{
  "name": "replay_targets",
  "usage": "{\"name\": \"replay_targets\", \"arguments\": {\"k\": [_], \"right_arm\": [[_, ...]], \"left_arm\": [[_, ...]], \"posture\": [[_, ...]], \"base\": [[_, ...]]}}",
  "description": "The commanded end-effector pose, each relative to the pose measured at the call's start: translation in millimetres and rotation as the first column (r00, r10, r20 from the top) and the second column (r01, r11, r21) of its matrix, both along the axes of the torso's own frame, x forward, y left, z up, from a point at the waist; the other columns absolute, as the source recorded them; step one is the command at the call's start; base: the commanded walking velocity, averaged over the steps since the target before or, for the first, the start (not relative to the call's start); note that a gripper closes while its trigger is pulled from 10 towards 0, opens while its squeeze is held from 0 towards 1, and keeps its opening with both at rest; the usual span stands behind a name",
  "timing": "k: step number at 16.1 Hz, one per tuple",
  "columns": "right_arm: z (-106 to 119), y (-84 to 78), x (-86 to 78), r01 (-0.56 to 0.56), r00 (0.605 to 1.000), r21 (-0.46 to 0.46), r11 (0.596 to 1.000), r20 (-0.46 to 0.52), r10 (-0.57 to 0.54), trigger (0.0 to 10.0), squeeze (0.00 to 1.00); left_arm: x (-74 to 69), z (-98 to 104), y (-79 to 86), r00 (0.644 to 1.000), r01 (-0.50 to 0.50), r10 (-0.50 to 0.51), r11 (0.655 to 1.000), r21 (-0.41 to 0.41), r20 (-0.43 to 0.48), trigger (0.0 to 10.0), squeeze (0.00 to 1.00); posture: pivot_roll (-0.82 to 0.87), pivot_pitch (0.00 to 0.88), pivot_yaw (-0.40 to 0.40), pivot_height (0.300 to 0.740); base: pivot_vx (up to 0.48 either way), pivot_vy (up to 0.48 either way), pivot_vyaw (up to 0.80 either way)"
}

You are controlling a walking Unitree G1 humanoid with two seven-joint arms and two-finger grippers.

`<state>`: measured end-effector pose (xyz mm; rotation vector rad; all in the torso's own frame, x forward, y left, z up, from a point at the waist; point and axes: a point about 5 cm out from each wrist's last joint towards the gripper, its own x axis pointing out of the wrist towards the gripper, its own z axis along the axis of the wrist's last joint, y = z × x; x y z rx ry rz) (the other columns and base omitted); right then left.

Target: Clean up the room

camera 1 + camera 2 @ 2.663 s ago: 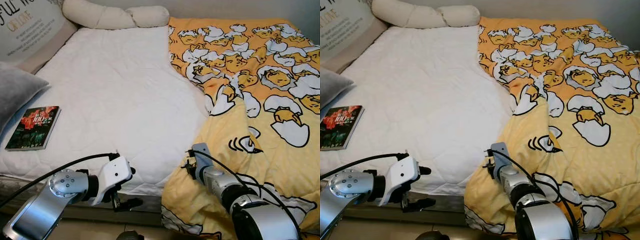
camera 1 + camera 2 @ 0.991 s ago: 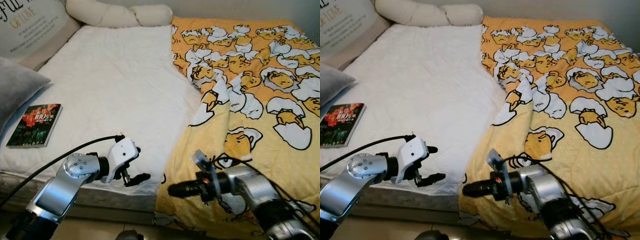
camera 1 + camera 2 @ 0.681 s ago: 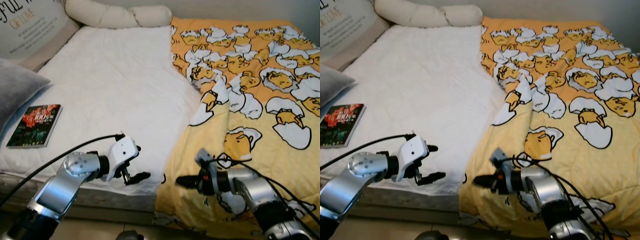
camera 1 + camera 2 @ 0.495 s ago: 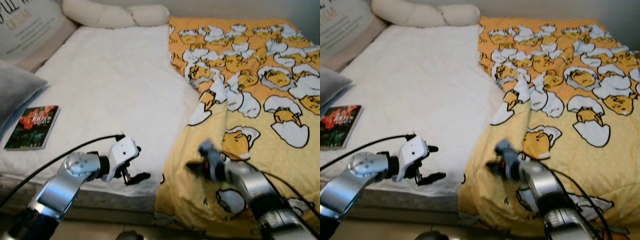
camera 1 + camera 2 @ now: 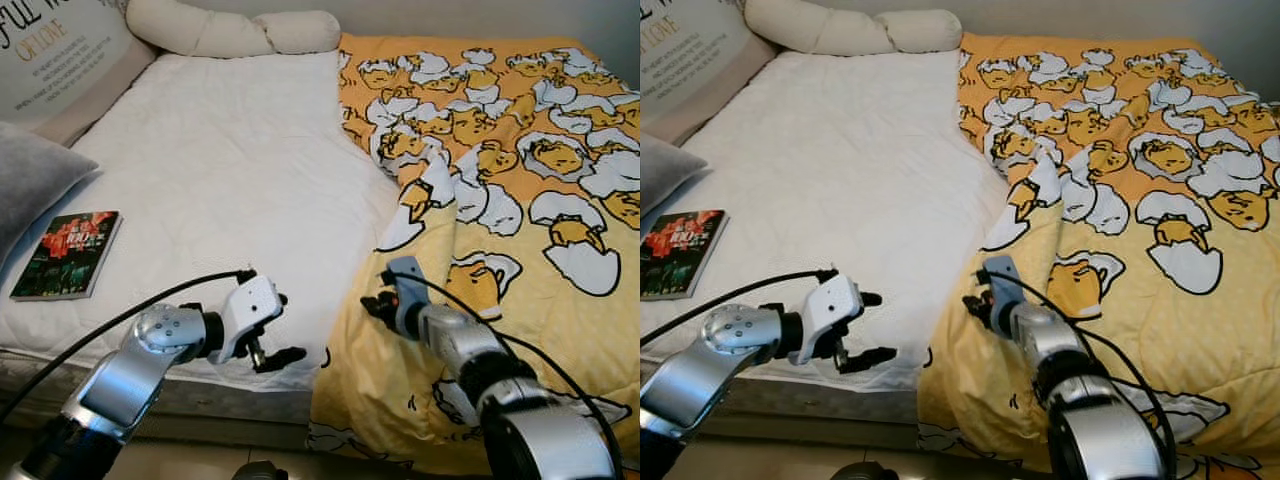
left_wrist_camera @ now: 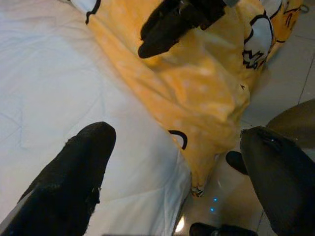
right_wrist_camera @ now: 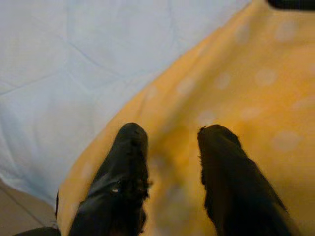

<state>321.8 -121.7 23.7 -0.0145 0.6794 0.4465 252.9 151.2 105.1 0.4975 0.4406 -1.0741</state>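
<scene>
A yellow duvet (image 5: 500,190) printed with egg characters covers the right half of the bed, and its left edge hangs over the bed's front. My right gripper (image 5: 372,302) hovers over that edge near the front. In the right wrist view its fingers (image 7: 125,167) stand apart, open, tips above the yellow fabric (image 7: 236,88). My left gripper (image 5: 285,328) hovers open over the front edge of the white sheet (image 5: 220,180), a little left of the duvet. The left wrist view has its fingers (image 6: 74,172) spread wide, with nothing between them.
A dark book (image 5: 65,255) lies on the sheet at the left, beside a grey pillow (image 5: 30,185). A printed cushion (image 5: 55,60) and a cream bolster (image 5: 230,30) sit at the head of the bed. Tiled floor (image 6: 290,64) lies below the bed's front.
My right gripper has moved up a little and opened at the duvet's left edge. The duvet's fold shifted earlier. The left gripper has moved a little to the right.
</scene>
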Motion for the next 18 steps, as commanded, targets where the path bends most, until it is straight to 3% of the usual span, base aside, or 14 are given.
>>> {"name": "replay_targets", "arguments": {"k": [1, 3, 8, 10, 11, 16, 17, 18], "right_arm": [[1.3, 4.3, 2.2, -0.002, 1.0, -0.008, 1.0, 0.007, 0.003, 10.0, 1.0], [0.7, 8.3, 2.4, -0.033, 0.999, -0.039, 0.999, 0.006, 0.034, 10.0, 1.0], [-1.2, 22.0, 0.4, -0.044, 0.999, -0.005, 0.999, -0.027, 0.044, 10.0, 1.0], [-6.5, 25.1, -3.4, -0.024, 0.999, -0.046, 0.999, -0.046, 0.022, 10.0, 1.0], [-10.0, 27.0, -6.4, -0.015, 0.998, -0.056, 0.998, -0.061, 0.012, 10.0, 0.0], [-31.6, 33.8, -26.6, -0.008, 0.992, -0.178, 0.984, -0.123, -0.014, 10.0, 0.0], [-34.4, 34.6, -29.7, -0.01, 0.991, -0.179, 0.984, -0.134, -0.014, 7.4, 0.0], [-36.5, 34.7, -31.9, -0.011, 0.99, -0.184, 0.983, -0.14, -0.015, 6.1, 0.0]], "left_arm": [[-3.9, 1.6, 2.1, 1.0, 0.015, -0.015, 1.0, 0.014, -0.005, 10.0, 0.0], [-9.2, 0.9, 4.0, 1.0, 0.018, -0.017, 1.0, 0.018, -0.019, 10.0, 0.0], [-27.5, 0.2, 8.6, 0.998, 0.013, -0.012, 1.0, 0.027, -0.056, 10.0, 0.0], [-36.5, 0.7, 11.5, 0.997, 0.008, -0.006, 0.999, 0.033, -0.074, 10.0, 0.0], [-41.3, 1.8, 12.7, 0.997, 0.008, -0.005, 0.999, 0.036, -0.081, 10.0, 0.0], [-64.4, 11.4, 21.3, 0.992, 0.01, -0.002, 0.998, 0.065, -0.129, 10.0, 0.0], [-67.5, 12.4, 21.9, 0.991, 0.005, 0.004, 0.998, 0.068, -0.134, 10.0, 0.0], [-70.0, 13.2, 22.0, 0.99, -0.001, 0.011, 0.998, 0.069, -0.137, 10.0, 0.0]], "posture": [[0.12, 0.0, 0.054, 0.74], [0.12, 0.0, 0.05, 0.74], [0.16, 0.0, 0.031, 0.74], [0.18, 0.02, 0.031, 0.74], [0.2, 0.04, 0.033, 0.74], [0.26, 0.13, 0.043, 0.74], [0.27, 0.135, 0.04, 0.74], [0.27, 0.139, 0.037, 0.74]], "base": [[0.0, 0.0, 0.0], [0.0, 0.0, 0.0], [0.0, 0.0, 0.0], [0.0, 0.0, 0.0], [0.0, 0.0, 0.0], [0.0, 0.0, 0.0], [0.0, 0.0, 0.0], [0.0, 0.0, 0.0]]}}
